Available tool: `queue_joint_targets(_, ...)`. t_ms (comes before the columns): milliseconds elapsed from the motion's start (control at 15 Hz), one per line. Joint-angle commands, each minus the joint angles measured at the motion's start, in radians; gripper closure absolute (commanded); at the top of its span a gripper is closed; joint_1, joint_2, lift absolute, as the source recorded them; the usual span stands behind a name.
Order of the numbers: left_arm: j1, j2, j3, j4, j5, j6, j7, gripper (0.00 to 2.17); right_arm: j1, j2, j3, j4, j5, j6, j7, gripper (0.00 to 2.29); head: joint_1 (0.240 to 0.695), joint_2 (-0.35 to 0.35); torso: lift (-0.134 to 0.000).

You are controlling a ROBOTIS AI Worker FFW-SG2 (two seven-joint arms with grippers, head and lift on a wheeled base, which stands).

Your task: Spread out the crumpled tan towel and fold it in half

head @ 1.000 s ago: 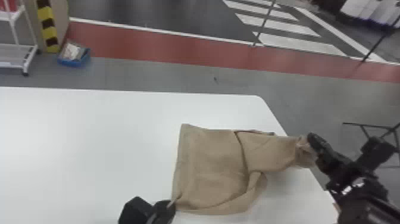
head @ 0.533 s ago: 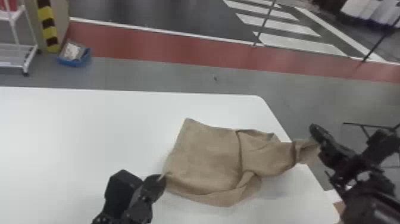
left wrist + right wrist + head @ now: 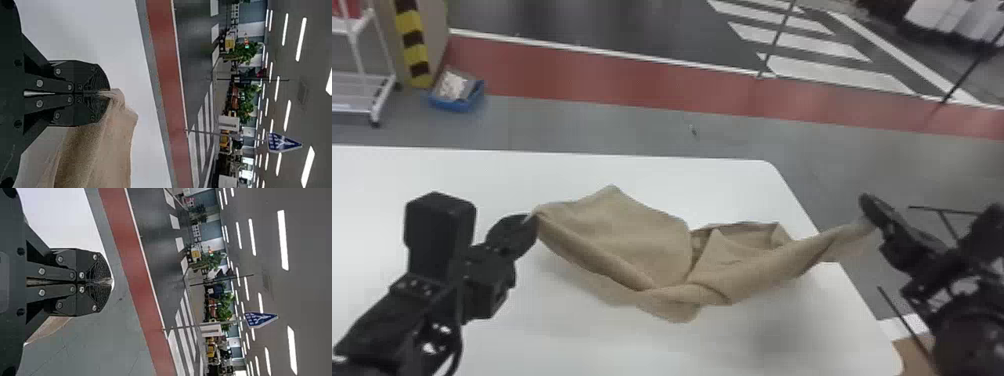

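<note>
White bench (image 3: 572, 345) nearest; over it, tan towel (image 3: 637, 235) slung between two grips, sagging and creased mid-span. Left gripper (image 3: 531, 219): fingers pressed together, pinching one corner. Right gripper (image 3: 871, 220): fingers closed on the opposite end, out past the bench's side edge. Cloth looks light, soft, limp, unlikely to break; a small pinch could creep loose if pulled hard. Best holds: corners, hem kept straight, bunched part shaken flat before folding. Beyond: grey floor (image 3: 632, 125), red strip (image 3: 612, 82), crosswalk (image 3: 832, 70).
</note>
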State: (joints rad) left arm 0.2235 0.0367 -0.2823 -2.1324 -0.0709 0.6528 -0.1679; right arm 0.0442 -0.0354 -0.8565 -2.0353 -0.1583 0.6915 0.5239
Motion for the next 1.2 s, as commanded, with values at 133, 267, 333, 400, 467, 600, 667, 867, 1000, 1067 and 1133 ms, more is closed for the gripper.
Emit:
queue_joint_targets(133, -0.019, 0.008, 0.066, -0.124, -0.015, 0.141, 0.002, 1.7, -0.021, -0.044, -0.029, -0.026, -0.004, 0.041, 0.007, 1.14, 0.695, -0.35, -0.124)
queue_joint_targets(267, -0.016, 0.017, 0.086, -0.178, -0.043, 0.196, 0.001, 1.7, -0.052, -0.083, -0.07, -0.025, -0.006, 0.081, -0.005, 1.14, 0.688, -0.35, -0.124)
queue_joint_targets(333, -0.013, 0.022, 0.1, -0.198, -0.052, 0.224, -0.001, 1.7, -0.057, -0.106, -0.087, -0.025, -0.007, 0.109, -0.007, 1.14, 0.672, -0.35, -0.124)
queue_joint_targets(400, -0.009, 0.023, 0.117, -0.212, -0.07, 0.245, 0.001, 1.7, -0.057, -0.115, -0.09, -0.025, -0.007, 0.124, -0.007, 1.14, 0.666, -0.35, -0.124)
queue_joint_targets(467, -0.01, 0.026, 0.112, -0.225, -0.093, 0.273, 0.005, 1.7, -0.057, -0.115, -0.09, -0.026, -0.01, 0.164, -0.007, 1.14, 0.662, -0.35, -0.124)
queue_joint_targets(600, -0.009, 0.037, 0.107, -0.254, -0.116, 0.328, 0.001, 1.7, -0.032, -0.103, -0.055, -0.06, -0.007, 0.185, -0.002, 1.14, 0.665, -0.35, -0.124)
queue_joint_targets(667, -0.01, 0.042, 0.109, -0.258, -0.116, 0.331, 0.001, 1.7, -0.032, -0.093, -0.027, -0.06, 0.008, 0.182, -0.004, 1.14, 0.672, -0.35, -0.124)
queue_joint_targets(867, -0.049, 0.071, 0.144, -0.224, -0.104, 0.334, 0.007, 1.7, -0.083, -0.074, 0.103, -0.005, 0.097, 0.139, -0.007, 1.14, 0.689, -0.35, -0.124)
queue_joint_targets(1000, -0.13, 0.089, 0.175, -0.129, -0.047, 0.331, 0.015, 1.7, -0.17, -0.07, 0.175, 0.104, 0.155, 0.053, -0.008, 1.14, 0.688, -0.35, -0.124)
queue_joint_targets(1067, -0.174, 0.098, 0.192, -0.073, -0.018, 0.331, 0.016, 1.7, -0.216, -0.07, 0.197, 0.168, 0.178, -0.008, -0.007, 1.14, 0.68, -0.35, -0.124)
queue_joint_targets(1133, -0.234, 0.108, 0.203, 0.0, -0.003, 0.322, 0.018, 1.7, -0.277, -0.075, 0.221, 0.257, 0.2, -0.091, -0.007, 1.14, 0.671, -0.35, -0.124)
